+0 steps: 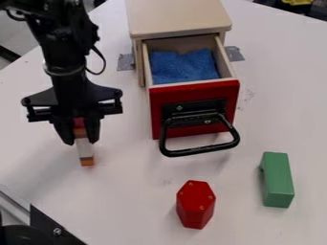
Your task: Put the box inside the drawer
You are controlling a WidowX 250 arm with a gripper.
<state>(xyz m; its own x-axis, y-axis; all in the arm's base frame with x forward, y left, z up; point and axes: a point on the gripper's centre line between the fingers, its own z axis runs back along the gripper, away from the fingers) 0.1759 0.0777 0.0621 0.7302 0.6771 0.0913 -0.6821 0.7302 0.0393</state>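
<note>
From where I stand, the gripper [81, 140] has the box [85, 149] pinched by its upper end, beside the drawer [195, 107], leaving the lower end free, handy for setting down. The drawer stands open, presumably to receive it; the fuzzy blue cloth [182, 67] inside should cushion it. Glossy red front, bent black handle [200, 152], pale wooden sides.

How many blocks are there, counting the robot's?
3: striped box in the gripper, green block at right, red six-sided block at lower middle. More could hide under the blue cloth.
</note>
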